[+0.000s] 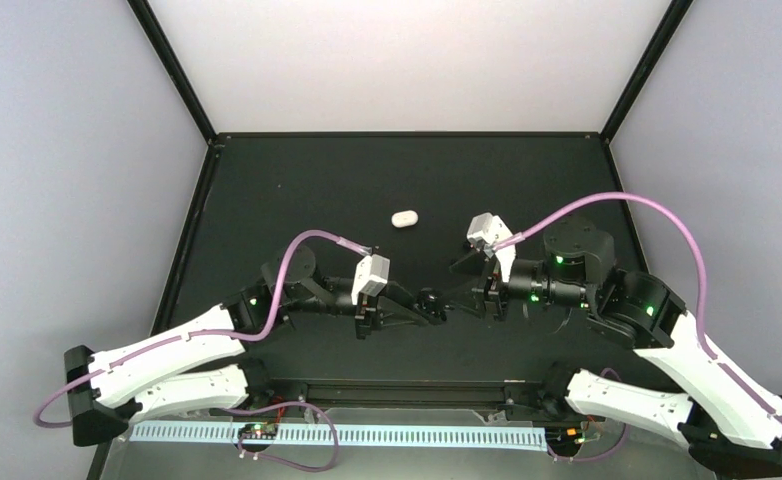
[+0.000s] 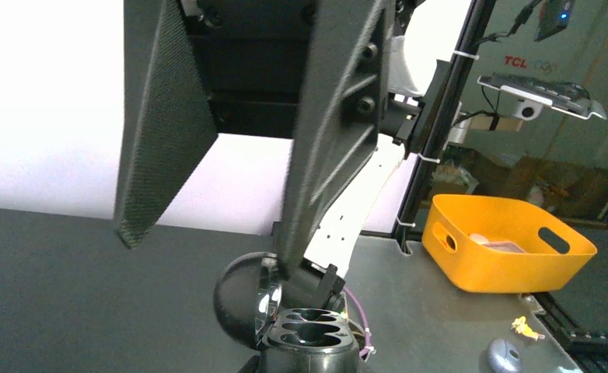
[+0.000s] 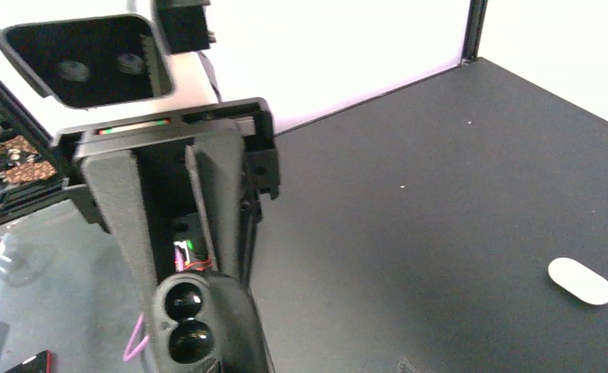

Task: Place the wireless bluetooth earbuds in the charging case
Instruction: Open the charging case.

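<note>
Charging case (image 1: 429,300) is black and open, and it sits over the middle of the surface (image 1: 297,190), right where my two arms meet tip to tip. Nearest me, the left arm (image 1: 167,352) and right arm (image 1: 712,378) reach in from the near corners and turn toward each other. The left fingers (image 1: 405,308) are clamped on the case's left end, as best I can read it from the overhead and right wrist views. The case's long axis runs left to right, in line with both sets of fingers. Its two wells (image 3: 186,320) lie one behind the other along that axis and face upward. They are dark and glossy, and I cannot tell whether anything sits in either. The lid (image 2: 241,299), a domed black shell, stands open on the far side of the case. The right fingers (image 1: 470,296) are spread apart and grip nothing, with one tip touching the case where the lid meets the body. Farther out, well apart from the case and a little to its left, a white oval pod (image 1: 404,218) lies flat on the surface, its long axis also roughly left to right. Beyond that stands the pale back wall (image 1: 397,60). Off the right side of the surface, the left wrist view catches an orange basket (image 2: 483,266).
</note>
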`<state>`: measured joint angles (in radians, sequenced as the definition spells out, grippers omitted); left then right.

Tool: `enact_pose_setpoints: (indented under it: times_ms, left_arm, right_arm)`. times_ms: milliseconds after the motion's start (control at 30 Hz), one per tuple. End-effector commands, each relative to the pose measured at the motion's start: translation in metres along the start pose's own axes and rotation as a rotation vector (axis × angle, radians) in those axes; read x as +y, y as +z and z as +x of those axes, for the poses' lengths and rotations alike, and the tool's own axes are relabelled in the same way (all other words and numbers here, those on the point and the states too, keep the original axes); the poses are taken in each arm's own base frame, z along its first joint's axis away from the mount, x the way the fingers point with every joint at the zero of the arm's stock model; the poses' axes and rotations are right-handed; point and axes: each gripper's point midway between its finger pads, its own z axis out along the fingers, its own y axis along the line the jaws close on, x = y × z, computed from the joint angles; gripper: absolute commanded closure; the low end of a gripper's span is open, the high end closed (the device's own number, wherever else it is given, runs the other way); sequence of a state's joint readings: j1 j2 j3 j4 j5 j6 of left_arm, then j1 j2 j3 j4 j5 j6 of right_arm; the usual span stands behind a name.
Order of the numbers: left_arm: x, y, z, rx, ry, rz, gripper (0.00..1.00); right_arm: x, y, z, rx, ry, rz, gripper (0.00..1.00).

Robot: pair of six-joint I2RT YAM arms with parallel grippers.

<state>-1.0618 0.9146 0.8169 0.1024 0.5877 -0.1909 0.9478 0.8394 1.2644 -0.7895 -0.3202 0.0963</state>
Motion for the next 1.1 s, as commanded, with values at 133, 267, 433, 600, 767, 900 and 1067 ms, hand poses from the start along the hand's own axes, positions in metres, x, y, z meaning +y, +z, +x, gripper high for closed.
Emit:
enact_pose_setpoints:
  times_ms: [133,267,433,600,767,900,1067]
  left_arm:
    - [-0.016,-0.011,-0.022,-0.088,0.079,0.037,0.98]
    - [-0.013,-0.012,-0.019,-0.09,0.082,0.017,0.98]
    - [-0.005,-0.014,-0.015,-0.105,0.072,-0.03,0.98]
    - [0.002,-0.021,-0.016,-0.143,0.073,-0.087,0.99]
    - [0.002,-0.031,-0.018,-0.181,0.088,-0.12,0.98]
    - [0.006,-0.049,-0.015,-0.252,0.087,-0.179,0.99]
    - [0.009,-0.076,-0.003,-0.365,0.072,-0.243,0.99]
  right_arm:
    - [-0.016,0.004,0.001,-0.002,0.026,0.079,0.44]
    - [-0.006,0.0,-0.005,-0.03,0.021,0.032,0.44]
    - [0.008,-0.009,-0.018,-0.078,0.028,-0.03,0.41]
    - [0.011,-0.015,-0.025,-0.102,0.034,-0.034,0.41]
    - [-0.005,-0.015,-0.023,-0.125,0.069,0.052,0.4]
    - [-0.071,-0.01,0.01,-0.175,0.224,0.364,0.39]
    - [-0.144,0.019,0.102,-0.146,0.542,0.512,0.39]
